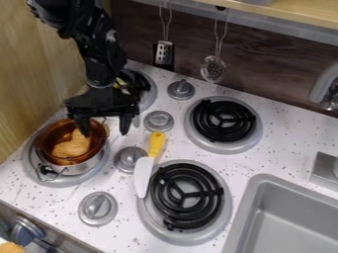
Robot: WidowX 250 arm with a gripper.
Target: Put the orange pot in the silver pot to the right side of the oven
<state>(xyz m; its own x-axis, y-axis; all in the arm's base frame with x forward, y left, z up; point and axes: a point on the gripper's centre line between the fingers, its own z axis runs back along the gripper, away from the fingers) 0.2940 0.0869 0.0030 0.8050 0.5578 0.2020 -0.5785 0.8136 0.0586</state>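
A round gray knob (98,208) is near the front. Farther back, a spatula with a yellow handle (148,165) leans on the rim of a black stove ring (187,196). At the left, the orange pot (50,140) sits in the silver pot (79,169), with a tan lump (71,147) inside. The black gripper (105,133) is wide open, one finger over the orange pot and one past its right side. Two metal utensils (164,52) (213,68) hang on the back wall.

Blk arm (100,63), gripper (104,127) dn, fingers (125,123) apart

We can read no words, labels, numbers or signs anywhere in this view, and we find no brand that we can make out
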